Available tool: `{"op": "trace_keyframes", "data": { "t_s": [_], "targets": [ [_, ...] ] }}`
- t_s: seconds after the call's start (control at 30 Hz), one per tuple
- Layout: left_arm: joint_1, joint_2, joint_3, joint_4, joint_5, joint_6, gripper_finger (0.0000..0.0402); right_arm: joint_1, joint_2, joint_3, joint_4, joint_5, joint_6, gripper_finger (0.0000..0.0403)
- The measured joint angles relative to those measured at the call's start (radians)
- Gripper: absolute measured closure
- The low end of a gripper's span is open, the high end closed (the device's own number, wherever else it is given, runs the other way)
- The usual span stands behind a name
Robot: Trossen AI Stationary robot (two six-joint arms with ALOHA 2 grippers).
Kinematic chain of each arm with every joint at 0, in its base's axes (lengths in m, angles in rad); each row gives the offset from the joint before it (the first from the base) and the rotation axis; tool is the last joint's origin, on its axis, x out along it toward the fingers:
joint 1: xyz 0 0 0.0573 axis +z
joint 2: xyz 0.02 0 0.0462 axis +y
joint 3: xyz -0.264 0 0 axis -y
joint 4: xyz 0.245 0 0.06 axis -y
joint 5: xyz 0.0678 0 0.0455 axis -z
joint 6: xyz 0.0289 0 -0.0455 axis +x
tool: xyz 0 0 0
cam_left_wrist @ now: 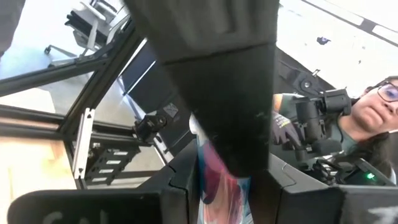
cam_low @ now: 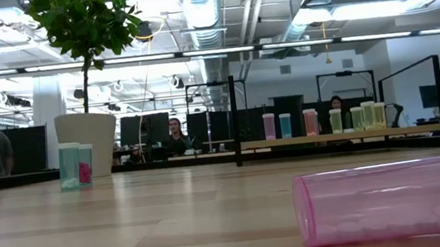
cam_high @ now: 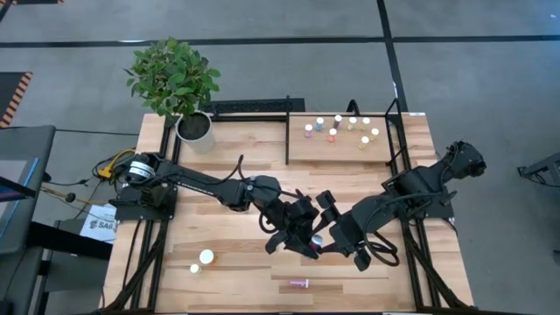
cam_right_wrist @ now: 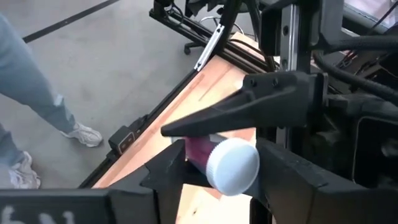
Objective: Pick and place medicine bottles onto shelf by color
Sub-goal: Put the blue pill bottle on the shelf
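A small magenta medicine bottle [cam_high: 315, 244] with a white cap [cam_right_wrist: 233, 165] hangs above the middle of the table, my left gripper [cam_high: 304, 236] shut on it. My right gripper [cam_high: 326, 238] faces it from the right, open. Its two fingers stand on either side of the cap, and I cannot tell whether they touch it. The shelf [cam_high: 341, 150] at the far right carries several standing bottles. A pink bottle [cam_high: 300, 283] lies on its side near the front edge. Two more bottles [cam_high: 201, 262] stand on the table at the front left. My left gripper pinches the bottle's magenta body [cam_right_wrist: 198, 149] between its two fingers, behind the cap. One pointed finger [cam_right_wrist: 249, 106] lies along the body's top. The fingers come in level from the table's left. The bottle is lifted clear, roughly level, its cap end toward my right gripper.
A potted plant [cam_high: 194, 127] stands at the far left corner. The shelf's black frame [cam_high: 288, 136] rises at its left end. In the low view the lying pink bottle [cam_low: 387, 200] is close by. People sit in the room behind the table.
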Motion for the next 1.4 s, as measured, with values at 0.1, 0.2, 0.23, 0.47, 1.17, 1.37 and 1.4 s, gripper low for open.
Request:
{"op": "trace_keyframes", "data": {
  "t_s": [0.1, 0.2, 0.23, 0.47, 1.17, 1.37, 1.4],
  "targets": [
    [0.0, 0.0, 0.0, 0.008, 0.006, 0.0, 0.0322, 0.0, 0.0, 0.0, 0.003, 0.0, 0.001, 0.0215],
    [0.0, 0.0, 0.0, 0.007, 0.007, 0.0, 0.0322, 0.0, 0.0, 0.0, 0.004, -0.002, 0.002, 0.0241],
    [-0.001, 0.0, 0.0, 0.006, 0.008, 0.0, 0.0322, 0.0, 0.0, 0.0, 0.005, -0.002, 0.002, 0.025],
    [-0.002, 0.0, 0.0, 0.005, 0.008, -0.006, 0.0321, 0.0, -0.001, 0.0, 0.005, -0.005, 0.022, 0.028],
    [0.058, -0.002, 0.001, -0.008, -0.164, -0.091, 0.0162, -0.001, -0.031, 0.152, -0.462, 0.003, 0.347, 0.0283],
    [0.089, -0.002, 0.001, -0.107, -0.307, -0.09, 0.016, 0.012, -0.031, 0.23, -0.785, 0.003, 0.475, 0.0284],
    [0.092, -0.002, 0.001, -0.123, -0.331, -0.09, 0.0161, 0.016, -0.034, 0.23, -0.79, 0.004, 0.479, 0.0283]
  ]
}}
